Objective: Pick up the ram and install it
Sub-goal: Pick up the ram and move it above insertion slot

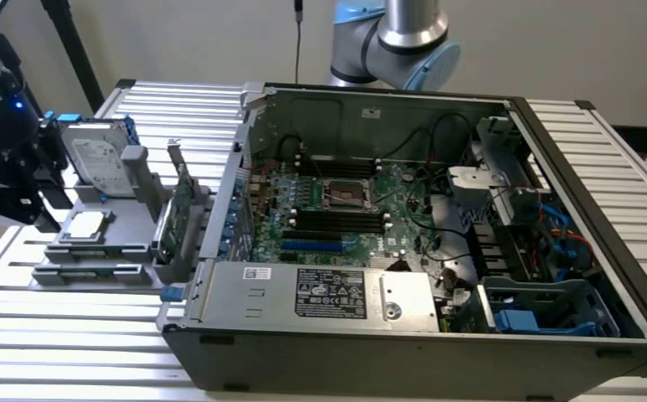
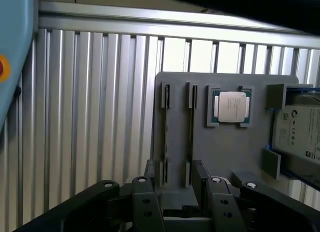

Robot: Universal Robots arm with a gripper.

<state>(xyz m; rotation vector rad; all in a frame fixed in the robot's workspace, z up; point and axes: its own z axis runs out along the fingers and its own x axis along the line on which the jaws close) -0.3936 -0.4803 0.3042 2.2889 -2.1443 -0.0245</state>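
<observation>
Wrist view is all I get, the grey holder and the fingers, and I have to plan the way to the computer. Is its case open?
Observer: Yes. The computer case lies on its side with the side panel off, so the motherboard is exposed from above.
Operator: Where is it relative to the holder?
Observer: The grey holder sits at the exterior view's left, close beside the case's wall.
Operator: Are the memory slots free?
Observer: The black memory slots next to the processor socket look empty; nothing stands in them.
</observation>
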